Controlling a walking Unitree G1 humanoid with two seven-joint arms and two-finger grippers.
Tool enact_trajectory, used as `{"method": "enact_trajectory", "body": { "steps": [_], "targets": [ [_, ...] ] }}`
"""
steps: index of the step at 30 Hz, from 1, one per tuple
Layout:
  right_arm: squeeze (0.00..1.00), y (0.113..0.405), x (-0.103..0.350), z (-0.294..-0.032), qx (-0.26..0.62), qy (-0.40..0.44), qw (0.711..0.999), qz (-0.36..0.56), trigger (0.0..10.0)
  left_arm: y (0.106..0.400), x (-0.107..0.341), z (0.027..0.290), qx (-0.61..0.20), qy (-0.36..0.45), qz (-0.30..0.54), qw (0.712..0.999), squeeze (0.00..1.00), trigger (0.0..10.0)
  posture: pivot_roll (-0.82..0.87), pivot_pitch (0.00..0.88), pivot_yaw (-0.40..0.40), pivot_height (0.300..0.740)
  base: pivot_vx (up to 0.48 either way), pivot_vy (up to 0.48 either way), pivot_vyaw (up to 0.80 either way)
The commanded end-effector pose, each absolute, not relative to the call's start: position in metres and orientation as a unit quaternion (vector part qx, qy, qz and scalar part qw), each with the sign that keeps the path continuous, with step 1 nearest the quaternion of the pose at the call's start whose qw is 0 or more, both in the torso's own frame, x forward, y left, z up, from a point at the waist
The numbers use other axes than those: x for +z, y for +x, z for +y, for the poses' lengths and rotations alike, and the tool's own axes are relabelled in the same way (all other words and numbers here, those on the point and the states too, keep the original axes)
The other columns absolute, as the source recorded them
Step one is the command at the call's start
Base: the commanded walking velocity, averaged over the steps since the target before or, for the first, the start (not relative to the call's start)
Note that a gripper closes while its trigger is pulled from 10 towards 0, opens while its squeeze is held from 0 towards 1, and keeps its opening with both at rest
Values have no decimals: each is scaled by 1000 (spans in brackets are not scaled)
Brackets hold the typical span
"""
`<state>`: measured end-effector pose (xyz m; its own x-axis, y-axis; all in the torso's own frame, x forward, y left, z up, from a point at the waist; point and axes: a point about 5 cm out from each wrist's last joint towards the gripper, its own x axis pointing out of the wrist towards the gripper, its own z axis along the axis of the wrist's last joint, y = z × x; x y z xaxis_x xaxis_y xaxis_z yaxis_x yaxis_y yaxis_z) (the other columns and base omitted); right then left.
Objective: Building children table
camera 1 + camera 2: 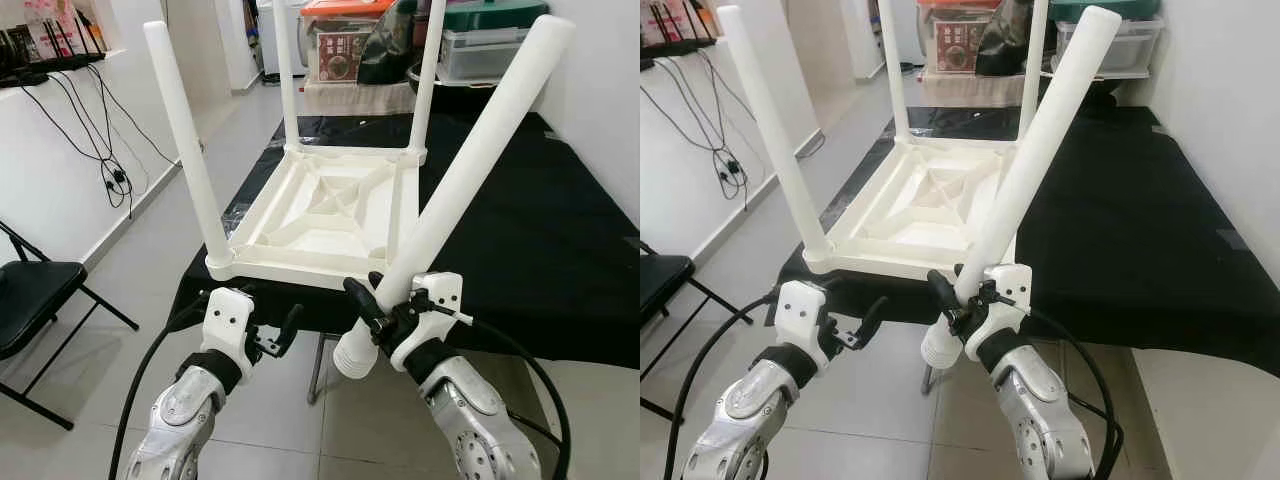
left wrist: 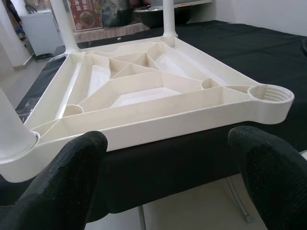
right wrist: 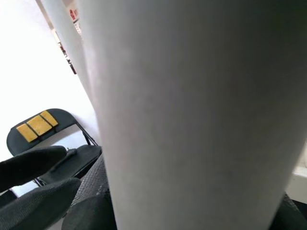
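White plastic is what we see first: the tabletop (image 1: pixel 330 215) lies upside down in the centre of the frame, on a table (image 1: pixel 540 230) under a black cover, its ribbed underside facing up. Three legs stand in its corner sockets: one (image 1: pixel 188 140) at the near left, two at the far corners in the upper middle. The near right socket (image 2: pixel 271 93) is open, with its threads showing in the left wrist view. Our right gripper (image 1: pixel 385 305), low and right of centre, is pinched on the fourth leg (image 1: pixel 470 150), which slants up toward the upper right corner, its threaded end (image 1: pixel 352 358) hanging just below the fingers and off the covered table's edge. Our left gripper (image 1: pixel 275 335), lower left of centre, holds nothing, fingers (image 2: pixel 57 177) spread, just before the tabletop's near edge. A black folding chair (image 1: pixel 35 300) stands at the left edge, and cables (image 1: pixel 105 150) hang on the wall above it.
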<state>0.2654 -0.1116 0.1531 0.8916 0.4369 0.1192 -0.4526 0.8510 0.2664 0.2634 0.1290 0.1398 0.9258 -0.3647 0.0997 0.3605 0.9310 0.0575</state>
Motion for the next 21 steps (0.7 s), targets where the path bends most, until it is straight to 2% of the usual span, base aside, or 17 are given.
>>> {"method": "enact_trajectory", "body": {
  "steps": [1, 21],
  "targets": [
    [0, 266, 160, -111, 228, 158, 960, -44, 10000, 265, 140, 131, -179, 26, -56, 982, 0, 10000, -105, 58, 66, 740, 0, 0, 0],
    [0, 272, 156, -108, 242, 141, 959, -36, 10000, 270, 137, 129, -174, 29, -55, 983, 0, 10000, -106, 24, 47, 740, 0, 0, 0]
  ]
}}
